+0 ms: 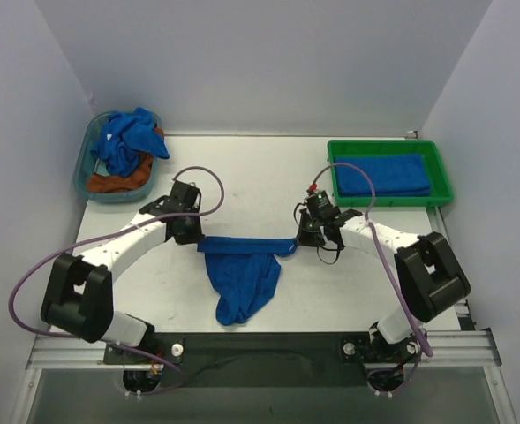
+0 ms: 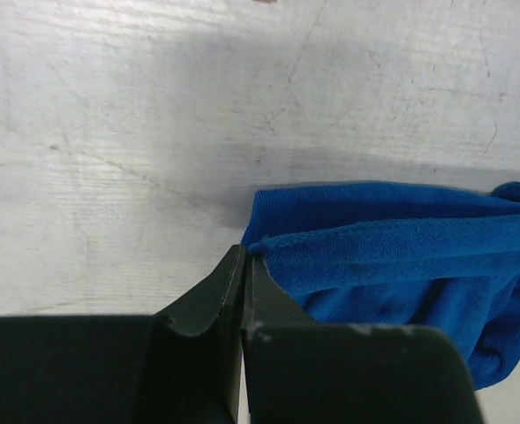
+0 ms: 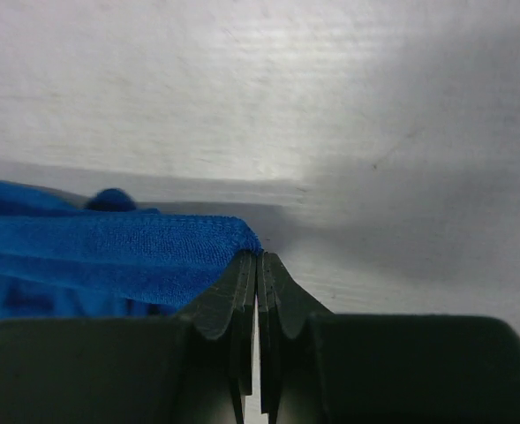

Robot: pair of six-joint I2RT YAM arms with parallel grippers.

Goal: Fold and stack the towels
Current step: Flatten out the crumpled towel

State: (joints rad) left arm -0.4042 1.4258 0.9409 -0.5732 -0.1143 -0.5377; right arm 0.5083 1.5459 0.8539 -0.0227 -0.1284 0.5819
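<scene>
Table [image 1: 242,168]: a white top enclosed by pale walls, with both arm bases at its near edge.
Left arm [image 1: 127,238]: white and black, reaching inward from the near left toward the middle of the table.
Right arm [image 1: 392,238]: white and black, reaching inward from the near right, mirroring the other arm.
Green tray [image 1: 442,181]: sits at the far right corner of the table.
Basin [image 1: 81,172]: a translucent teal tub at the far left corner.
Stretched towel [image 1: 242,269]: royal blue. Its top edge is pulled into a straight band between the two grippers at the table's middle. The rest sags in a loose pouch toward the near edge and lies on the table.
Folded towel [image 1: 383,175]: a flat blue rectangle lying inside the green tray.
Crumpled towels [image 1: 129,141]: blue, heaped in the basin.
Orange-brown cloth [image 1: 118,183]: in the basin, under and beside the blue heap.
Left gripper [image 2: 244,256]: jaws pressed together, pinching the left end of the stretched towel's hem.
Right gripper [image 3: 258,258]: jaws pressed together, nipping the right corner of the same hem.
</scene>
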